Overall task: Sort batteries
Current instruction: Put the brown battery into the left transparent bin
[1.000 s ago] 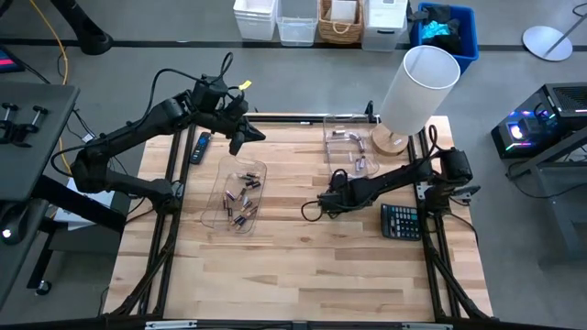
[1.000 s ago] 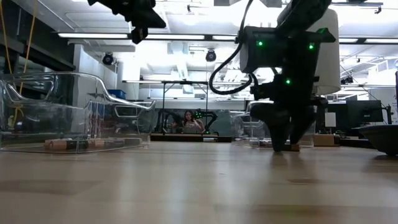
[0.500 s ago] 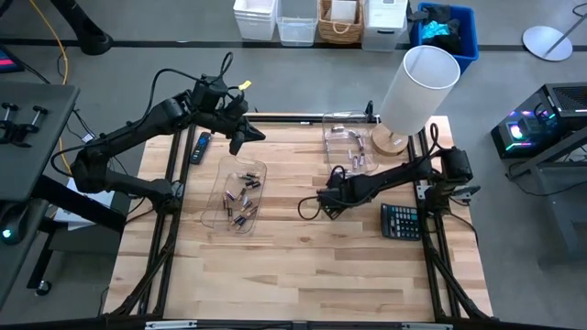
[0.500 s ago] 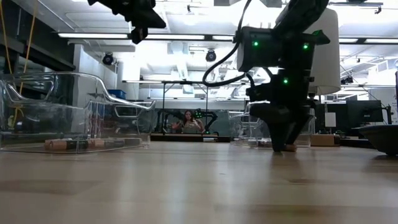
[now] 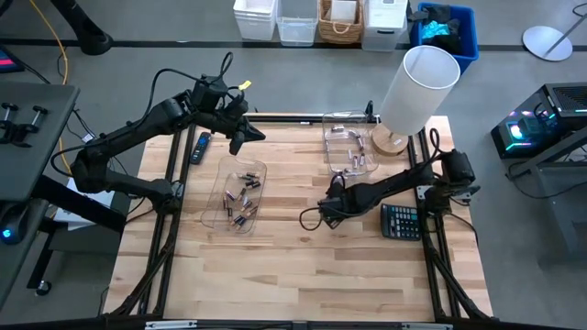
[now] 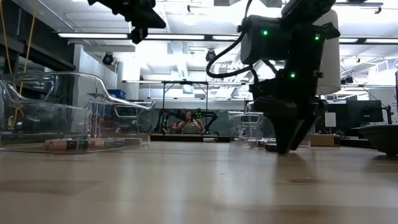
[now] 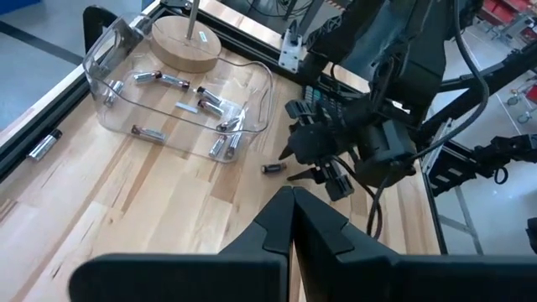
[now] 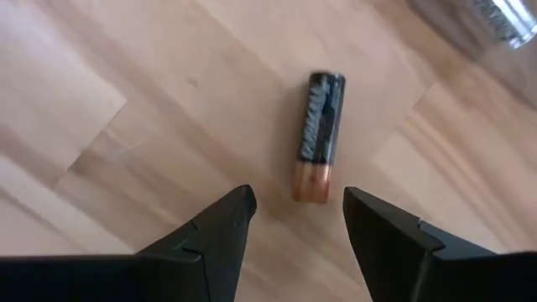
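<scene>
here | right tool (image 8: 292, 220): open, empty, over a battery (image 8: 320, 136) | label: unreadable | left tool (image 7: 292, 218): closed, empty

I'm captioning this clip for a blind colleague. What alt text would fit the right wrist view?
A single dark battery with a copper-brown end lies flat on the bare wooden table, just ahead of the open right gripper, whose two dark fingers stand either side of the copper end without touching it.
</scene>
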Controlling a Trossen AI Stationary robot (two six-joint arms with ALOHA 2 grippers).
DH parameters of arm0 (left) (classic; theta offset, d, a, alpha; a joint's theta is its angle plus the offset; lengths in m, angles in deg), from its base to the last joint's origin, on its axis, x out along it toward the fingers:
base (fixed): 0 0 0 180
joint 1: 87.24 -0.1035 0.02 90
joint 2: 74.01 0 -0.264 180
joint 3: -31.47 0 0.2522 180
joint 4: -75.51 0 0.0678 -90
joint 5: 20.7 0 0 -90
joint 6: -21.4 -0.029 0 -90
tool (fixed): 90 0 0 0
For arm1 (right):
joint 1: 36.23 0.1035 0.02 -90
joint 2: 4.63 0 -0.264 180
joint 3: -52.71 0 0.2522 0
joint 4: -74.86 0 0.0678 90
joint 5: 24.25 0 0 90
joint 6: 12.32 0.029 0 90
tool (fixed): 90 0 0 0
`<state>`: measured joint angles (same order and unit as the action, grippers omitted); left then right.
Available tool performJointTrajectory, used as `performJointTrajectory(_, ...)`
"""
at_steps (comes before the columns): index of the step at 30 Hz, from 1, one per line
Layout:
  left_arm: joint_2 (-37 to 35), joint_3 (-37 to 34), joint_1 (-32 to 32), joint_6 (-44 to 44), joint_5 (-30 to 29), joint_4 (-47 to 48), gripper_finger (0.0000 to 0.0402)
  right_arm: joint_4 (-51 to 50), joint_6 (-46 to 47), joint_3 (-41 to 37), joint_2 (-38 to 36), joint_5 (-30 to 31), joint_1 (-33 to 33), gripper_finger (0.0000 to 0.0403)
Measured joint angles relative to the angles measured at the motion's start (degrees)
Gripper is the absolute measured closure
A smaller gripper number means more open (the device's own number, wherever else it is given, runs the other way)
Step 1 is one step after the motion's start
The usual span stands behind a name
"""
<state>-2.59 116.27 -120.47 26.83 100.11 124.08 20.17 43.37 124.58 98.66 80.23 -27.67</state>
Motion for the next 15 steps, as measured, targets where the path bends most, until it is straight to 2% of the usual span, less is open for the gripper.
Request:
performJointTrajectory(9, 0.0, 0.0, 0.0, -1.0, 0.0, 0.0, 0.0401, 1.0, 2.5, 0.0, 0.0, -3.2, 3.1, 0.0211)
performJointTrajectory(15, 0.0, 0.0, 0.0, 0.1, 0.0, 0.0, 0.0401, 2.4, 4.6, 0.0, 0.0, -3.7, 5.2, 0.0247)
